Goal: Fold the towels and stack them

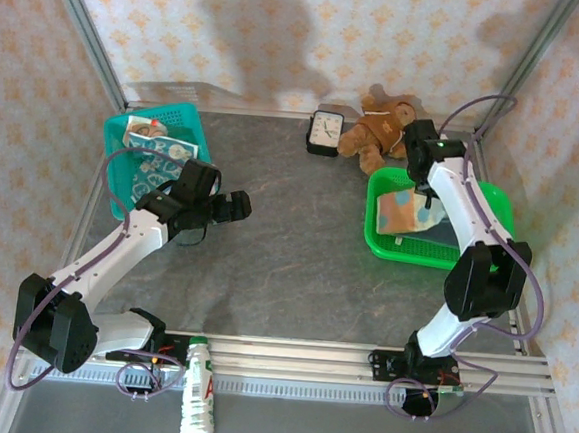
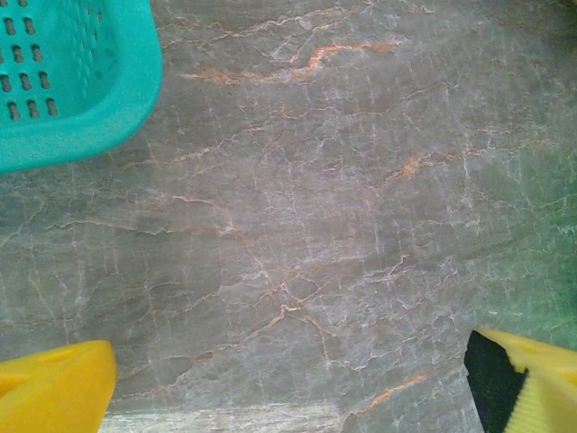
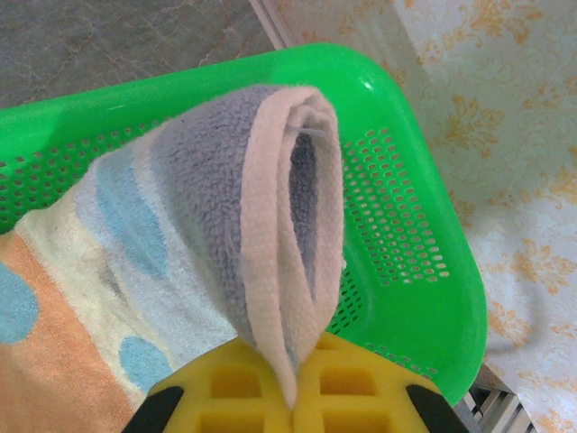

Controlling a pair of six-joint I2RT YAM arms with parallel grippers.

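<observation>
In the right wrist view my right gripper (image 3: 296, 401) is shut on the pink edge of a blue-grey towel (image 3: 207, 153), which rises in a loop from the green basket (image 3: 406, 298). Beneath lies the same towel's orange-and-blue dotted part (image 3: 54, 316). From above, the right gripper (image 1: 424, 192) reaches down onto the towel (image 1: 405, 214) in that basket (image 1: 377, 246). My left gripper (image 1: 232, 207) hovers open over bare table, right of a teal basket (image 1: 119, 126) holding more towels (image 1: 158, 161). Its yellow fingers (image 2: 54, 388) stand wide apart with nothing between them.
A brown teddy bear (image 1: 382, 128) and a small clock (image 1: 325, 131) sit at the back of the table. A white bottle (image 1: 198, 400) lies on the front rail. The teal basket's corner (image 2: 81, 81) is close to the left gripper.
</observation>
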